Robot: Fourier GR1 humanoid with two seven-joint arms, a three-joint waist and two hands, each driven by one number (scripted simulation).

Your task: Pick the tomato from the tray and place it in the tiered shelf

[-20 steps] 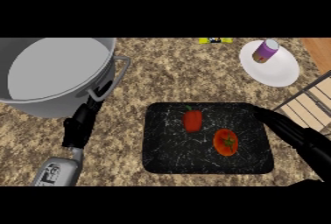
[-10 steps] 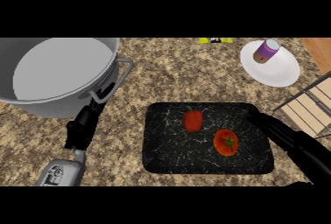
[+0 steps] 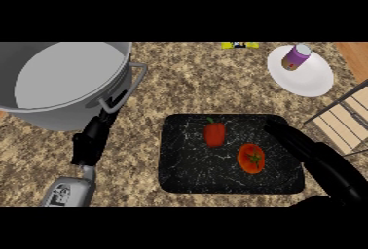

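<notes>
1. The tomato (image 3: 251,158) lies on the black tray (image 3: 188,177), toward its right side, with a red pepper (image 3: 214,133) just beside it to the upper left. Nothing touches the tomato, so the pick is not yet done.
2. The right hand (image 3: 298,143) reaches over the tray's right edge, its fingers straight and open, holding nothing; the fingertips sit near the tomato but apart from it.
3. The left hand (image 3: 92,141) rests left of the tray, below a large grey pot (image 3: 28,109), open and empty, fingers pointing up toward the pot's handle.
4. The tiered shelf (image 3: 343,124), of wooden slats, shows at the right edge, near the tray.
5. A white plate (image 3: 309,80) carrying a purple can (image 3: 295,57) stands above the shelf.
6. Judged from this, the task is at its start: closing on the tomato, lifting, carrying it right and setting it in the shelf all remain.
</notes>
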